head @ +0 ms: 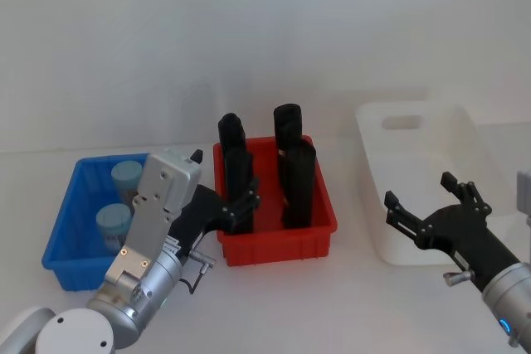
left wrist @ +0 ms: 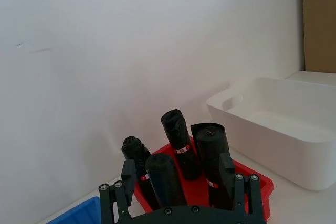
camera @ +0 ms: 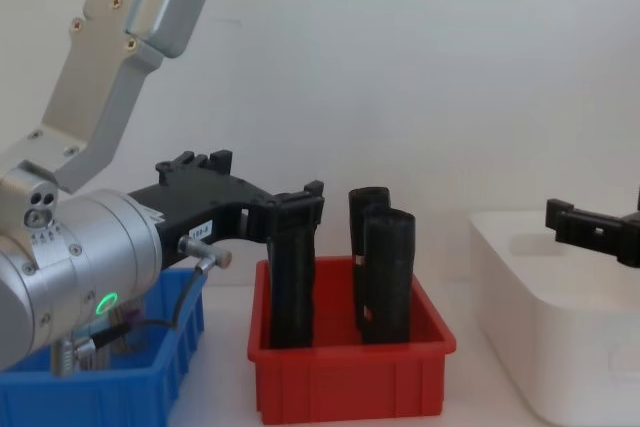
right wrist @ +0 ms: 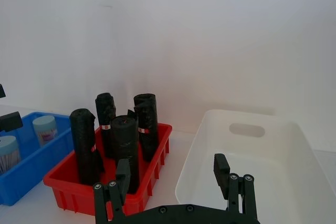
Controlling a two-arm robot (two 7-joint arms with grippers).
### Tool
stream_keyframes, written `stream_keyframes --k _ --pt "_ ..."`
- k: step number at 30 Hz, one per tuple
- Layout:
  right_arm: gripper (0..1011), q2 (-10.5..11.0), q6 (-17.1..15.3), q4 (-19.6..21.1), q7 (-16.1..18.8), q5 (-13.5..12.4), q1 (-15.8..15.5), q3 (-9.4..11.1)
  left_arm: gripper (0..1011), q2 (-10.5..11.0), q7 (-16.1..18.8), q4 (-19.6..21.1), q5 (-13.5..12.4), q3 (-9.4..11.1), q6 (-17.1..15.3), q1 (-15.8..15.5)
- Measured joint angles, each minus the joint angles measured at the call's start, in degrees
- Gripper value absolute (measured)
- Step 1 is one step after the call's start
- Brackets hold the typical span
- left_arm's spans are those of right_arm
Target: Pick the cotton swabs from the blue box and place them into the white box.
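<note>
Left arm: comes in from the lower left of the head view. Its forearm rises over the near right corner of the blue box (head: pixel 75 273), with the silver wrist housing tilted up above it.
Left end effector (head: pixel 224 178): fingers spread wide and gripping nothing. It hangs at the left front of the red bin (head: pixel 278 246), with one fingertip in front of the nearest of the black rolls (head: pixel 290 122).
Right arm: enters from the lower right, forearm angled in towards the centre.
Right end effector (head: pixel 419 192): fingers spread wide and gripping nothing. It is at the near left edge of the white box (head: pixel 373 155), at about rim height in the chest view.
Cotton swabs (head: pixel 126 177): two jars upright in the blue box, lids on, one behind the other towards its right side. Neither end effector touches them.
Boxes: blue, red and white stand in a row on the table (head: pixel 348 304), left to right, each apart from the next.
Black rolls: four, upright in the red bin.
Hidden (head view): the left arm covers the near jar's lower right and the blue box's right wall. The wrist housing hides most of the left end effector's far finger.
Cut off (chest view): the arm covers the jars, and the white box's right end runs off the frame.
</note>
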State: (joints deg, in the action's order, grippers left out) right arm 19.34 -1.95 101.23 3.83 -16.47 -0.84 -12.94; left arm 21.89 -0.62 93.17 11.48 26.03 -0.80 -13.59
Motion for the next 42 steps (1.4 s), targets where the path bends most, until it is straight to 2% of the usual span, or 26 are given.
stream_keyframes --k 26,34,42 --pt "1002 0.0 0.0 0.0 0.0 0.0 0.0 0.0 1004 0.0 -0.1 0.0 0.1 -0.1 0.0 0.0" --pt "1002 0.0 0.0 0.0 0.0 0.0 0.0 0.0 1004 0.4 -1.3 -0.8 1.5 -1.1 -0.5 -0.6" --pt "1002 0.0 0.0 0.0 0.0 0.0 0.0 0.0 1004 1.0 -2.5 -2.7 4.0 -2.8 -1.9 -1.7"
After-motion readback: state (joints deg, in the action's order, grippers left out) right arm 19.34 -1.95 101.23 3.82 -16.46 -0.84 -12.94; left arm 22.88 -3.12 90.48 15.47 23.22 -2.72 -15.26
